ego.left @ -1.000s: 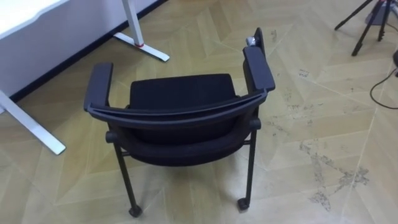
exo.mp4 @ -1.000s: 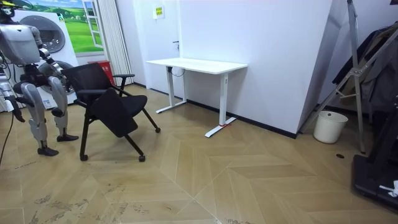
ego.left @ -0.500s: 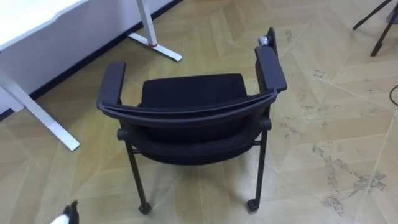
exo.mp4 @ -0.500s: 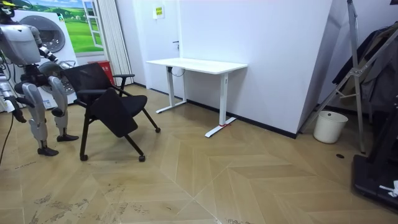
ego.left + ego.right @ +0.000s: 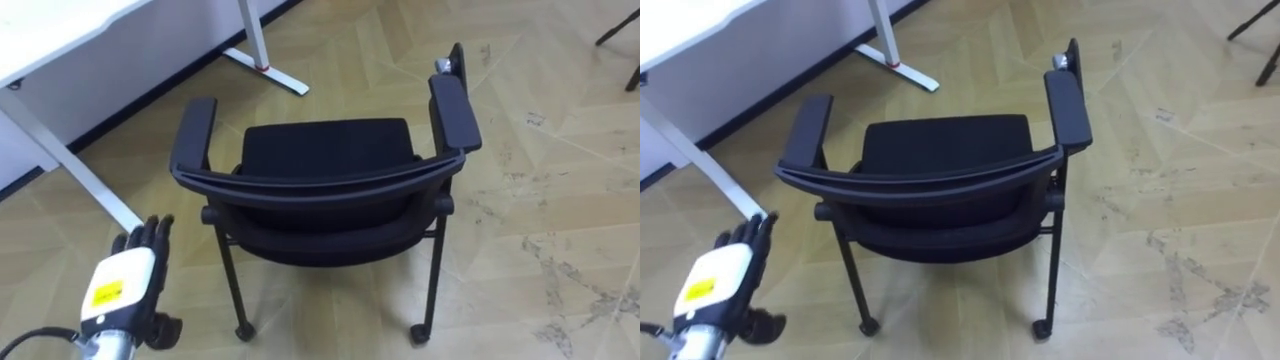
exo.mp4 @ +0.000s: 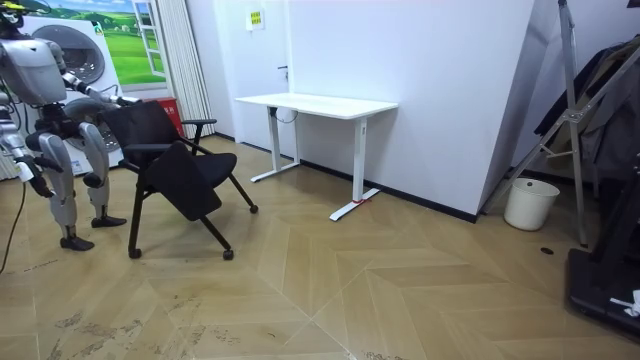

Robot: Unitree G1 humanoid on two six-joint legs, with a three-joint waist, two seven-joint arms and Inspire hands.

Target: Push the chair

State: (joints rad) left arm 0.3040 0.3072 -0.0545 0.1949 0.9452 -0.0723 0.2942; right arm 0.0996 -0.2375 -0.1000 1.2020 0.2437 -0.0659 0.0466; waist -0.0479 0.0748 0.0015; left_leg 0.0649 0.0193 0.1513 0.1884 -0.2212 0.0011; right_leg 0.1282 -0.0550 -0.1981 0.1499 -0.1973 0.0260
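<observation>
Parquet floor (image 5: 540, 200), white desk (image 5: 60, 30) beyond chair (image 5: 325, 150); left hand (image 5: 125, 288) near it, fingers (image 5: 152, 235) straight, empty.

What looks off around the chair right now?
The chair stands upright with no visible damage. The only oddity is the dark scuff marks on the floor to its right. The left hand hovers at lower left, fingers straight, clear of the chair.

Left hand (image 5: 122, 285): we log it at seven o'clock, back up, fingers straight, pointing to twelve, holding nothing. Right arm hangs low at our side.
</observation>
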